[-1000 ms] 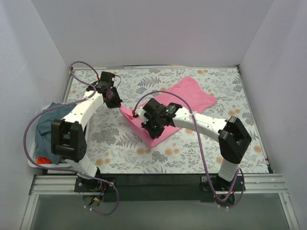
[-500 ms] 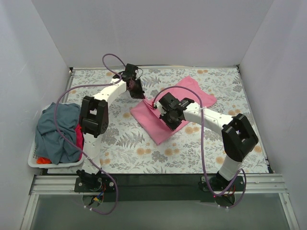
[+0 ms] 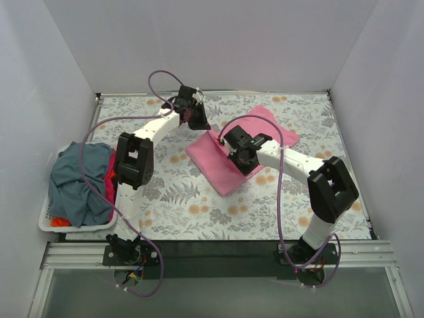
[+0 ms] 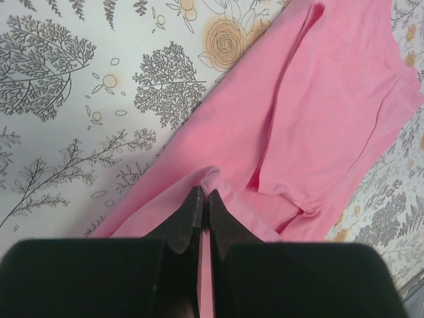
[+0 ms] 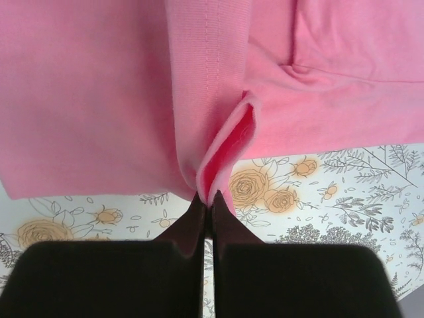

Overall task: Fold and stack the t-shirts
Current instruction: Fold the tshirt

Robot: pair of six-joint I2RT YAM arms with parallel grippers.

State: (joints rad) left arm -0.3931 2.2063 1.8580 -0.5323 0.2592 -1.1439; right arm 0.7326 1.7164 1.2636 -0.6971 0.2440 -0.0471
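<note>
A bright pink t-shirt (image 3: 222, 169) lies partly folded at the middle of the flowered table. My left gripper (image 3: 197, 121) is shut on its far left corner; the left wrist view shows the jaws pinching a pink fold (image 4: 215, 182). My right gripper (image 3: 244, 158) is shut on the shirt's edge near its middle; the right wrist view shows a pink fold (image 5: 225, 156) clamped at the tips. A slate blue-grey shirt (image 3: 76, 179) and a red one (image 3: 109, 187) lie heaped in the basket at the left.
A white plastic laundry basket (image 3: 50, 222) stands at the table's left edge. White walls close in the left, back and right sides. Purple cables loop above both arms.
Both grippers have carried the pink shirt's edge away from me and to the right. The left arm has swung from the left side to the far middle. The shirt lies more folded over.
</note>
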